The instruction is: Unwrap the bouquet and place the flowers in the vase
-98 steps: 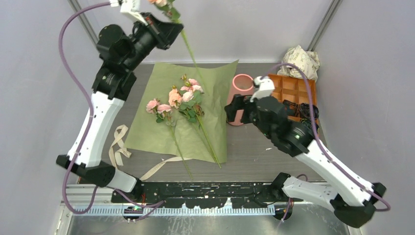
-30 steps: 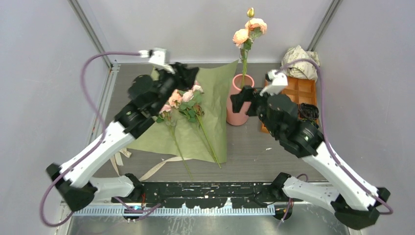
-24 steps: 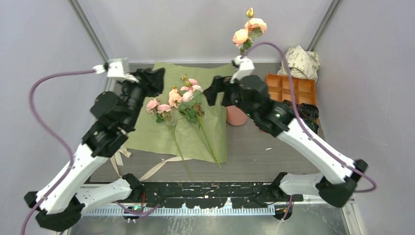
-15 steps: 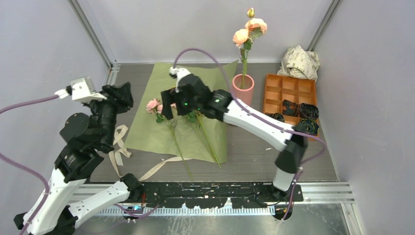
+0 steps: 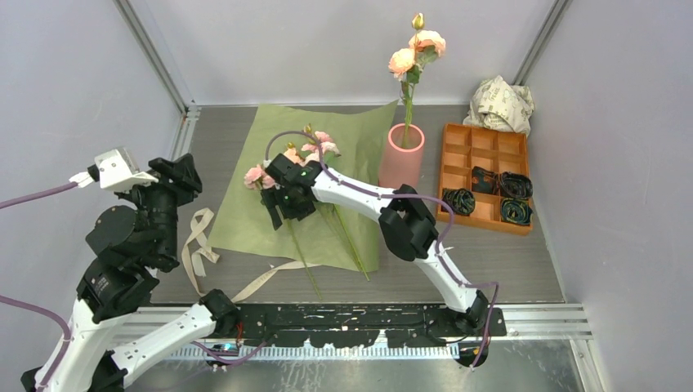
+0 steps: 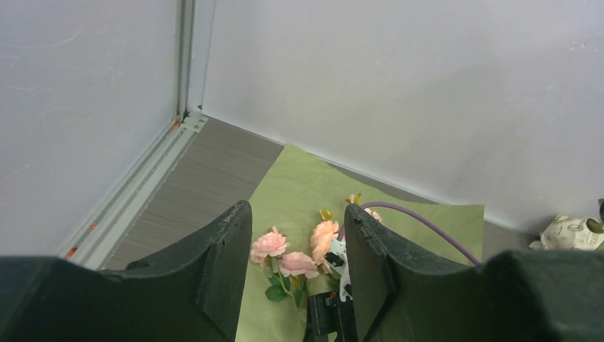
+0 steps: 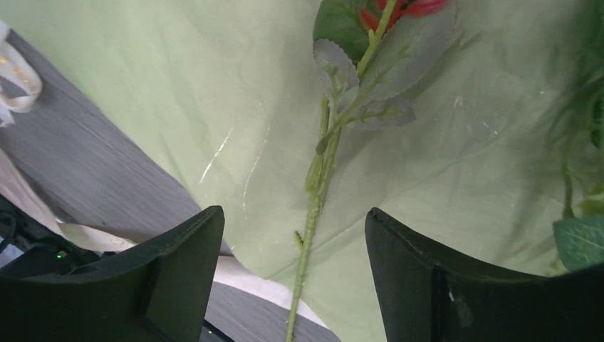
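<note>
Right gripper (image 7: 292, 246) was spread astride a rose stem (image 7: 312, 214) lying on the green paper (image 5: 245, 229), well apart from the vase (image 5: 400, 163). Left gripper (image 6: 295, 242) was spread, empty. Best bet looked like: centre stem, drop lower, pinch below leaves

1 stem (image 7: 311, 214) cut off below, its bloom (image 7: 424, 6) pink

Table (image 5: 507, 261): dark grey wood-grain top. Plain, pale lavender-grey panels enclose it: far wall (image 5: 343, 49), left wall (image 5: 65, 98), right wall (image 5: 621, 163). Metal struts rise at the table's far-left corner (image 5: 151, 53) and far-right corner (image 5: 539, 41). Black mounting bar (image 5: 351, 314) runs along the table's near edge. Light even, shadows soft.
</note>
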{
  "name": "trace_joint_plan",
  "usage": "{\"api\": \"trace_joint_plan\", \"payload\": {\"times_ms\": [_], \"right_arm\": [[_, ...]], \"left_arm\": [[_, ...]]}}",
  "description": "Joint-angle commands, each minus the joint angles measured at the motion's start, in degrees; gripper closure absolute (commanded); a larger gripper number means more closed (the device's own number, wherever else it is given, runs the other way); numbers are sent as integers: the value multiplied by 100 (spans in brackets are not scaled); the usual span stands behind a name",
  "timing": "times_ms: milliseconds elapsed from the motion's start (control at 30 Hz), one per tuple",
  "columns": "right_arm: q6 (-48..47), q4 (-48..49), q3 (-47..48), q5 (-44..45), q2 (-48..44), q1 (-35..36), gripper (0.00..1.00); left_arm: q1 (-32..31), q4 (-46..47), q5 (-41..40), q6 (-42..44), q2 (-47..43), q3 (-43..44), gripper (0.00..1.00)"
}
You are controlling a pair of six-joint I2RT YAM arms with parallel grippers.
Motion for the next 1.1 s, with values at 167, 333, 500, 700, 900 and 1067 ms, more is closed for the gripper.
{"api": "trace_joint_plan", "payload": {"times_ms": [167,333,500,700,900,1067], "right_arm": [[29,73,615,-110,354,-12,27],[-2,26,839,51,605,-15,32],[-109,-117,1066,539,833,-19,40],[-221,-172,1172,1027,1048,-16,55],[-181,-163,1200,1094,1143,-12,73],[-181,-156,1213,1107,1094,-13,86]], "left_arm": [[-16,-119,-147,-70,70,-44,48],[-15,-185,-188,-75,33,-63,47],[-15,-210,-229,-75,-23,-119,47],[-16,-305,-276,-66,-97,-133,47],[-15,-310,-317,-69,-222,-201,47],[-15,-317,-340,-57,-270,-221,47]]}}
